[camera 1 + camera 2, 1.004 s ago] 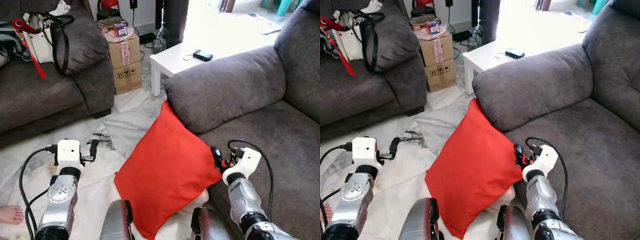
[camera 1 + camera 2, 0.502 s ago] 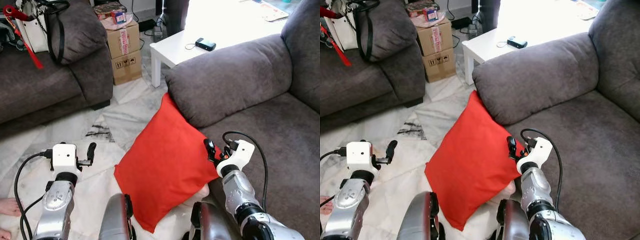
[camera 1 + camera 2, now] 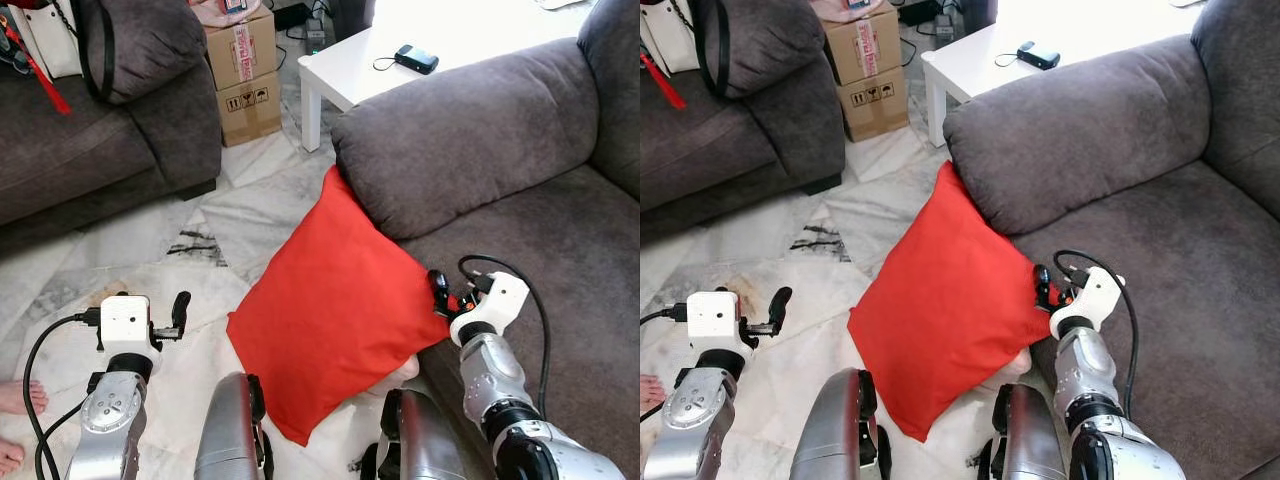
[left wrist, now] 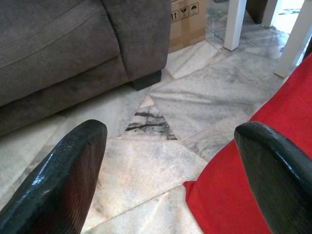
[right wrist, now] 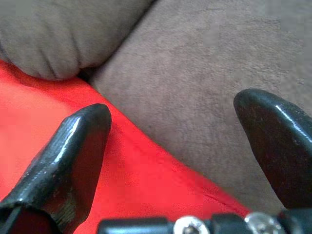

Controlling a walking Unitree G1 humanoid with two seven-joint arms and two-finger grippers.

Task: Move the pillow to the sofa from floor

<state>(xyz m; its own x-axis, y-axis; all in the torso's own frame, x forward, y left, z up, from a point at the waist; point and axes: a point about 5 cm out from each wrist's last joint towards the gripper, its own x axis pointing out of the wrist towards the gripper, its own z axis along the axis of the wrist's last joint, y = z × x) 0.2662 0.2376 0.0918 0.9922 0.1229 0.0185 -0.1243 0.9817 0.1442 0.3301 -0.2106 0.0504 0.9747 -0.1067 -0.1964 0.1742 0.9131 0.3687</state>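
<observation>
A red square pillow (image 3: 335,315) stands on one corner on the marble floor and leans against the front of the grey sofa (image 3: 530,240) on the right. My right gripper (image 3: 438,292) is open at the pillow's right corner, over the sofa seat's edge. In the right wrist view its fingers (image 5: 73,146) straddle the red corner (image 5: 122,185) and the grey seat. My left gripper (image 3: 179,312) is open and low over the floor, left of the pillow and apart from it. The left wrist view has the pillow's edge (image 4: 243,180) beside one finger.
A second grey sofa (image 3: 90,150) stands at the far left with a white bag (image 3: 45,35) on it. Cardboard boxes (image 3: 245,75) and a white low table (image 3: 380,60) stand beyond. A person's bare foot (image 3: 15,398) is at the lower left. My knees (image 3: 230,435) are at the bottom.
The camera has tilted down, so the whole scene has shifted up. My right gripper has stayed at the pillow's right corner. The pillow still leans on the sofa.
</observation>
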